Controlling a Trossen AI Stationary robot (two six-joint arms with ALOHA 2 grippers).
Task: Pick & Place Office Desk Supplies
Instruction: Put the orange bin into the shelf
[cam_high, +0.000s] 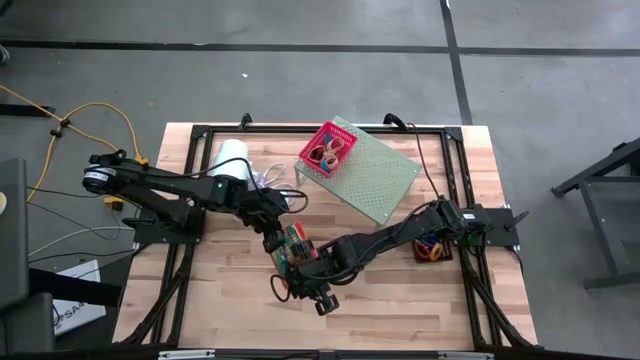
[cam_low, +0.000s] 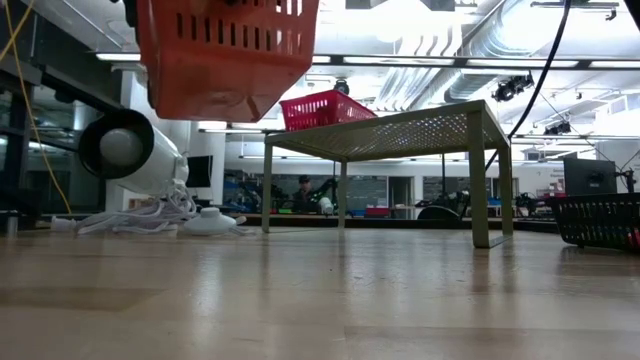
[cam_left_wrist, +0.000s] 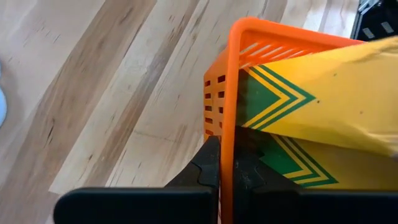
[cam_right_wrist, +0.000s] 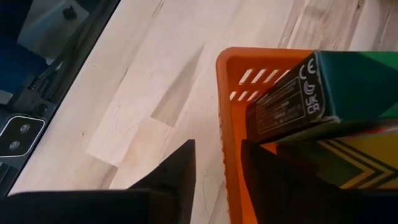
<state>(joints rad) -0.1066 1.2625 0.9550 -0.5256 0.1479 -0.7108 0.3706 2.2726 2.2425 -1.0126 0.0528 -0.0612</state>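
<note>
Table: pale wood planks (cam_low: 320, 300), bare in front.
Red basket (cam_low: 225, 50): lifted off the wood, holding yellow-green boxes (cam_left_wrist: 323, 81).
Left gripper (cam_left_wrist: 227, 168): clamped on the basket's rim.
Right gripper (cam_right_wrist: 217, 168): fingers spread either side of the rim, not pinching.
Farther: green shelf (cam_low: 400, 135) bearing a pink basket (cam_low: 325, 108); black basket (cam_low: 600, 220) alongside.
Room: workbenches, ceiling lights.
High view only: both arms meeting mid-table.

"UK CA" mark on box (cam_right_wrist: 305, 99)
</note>
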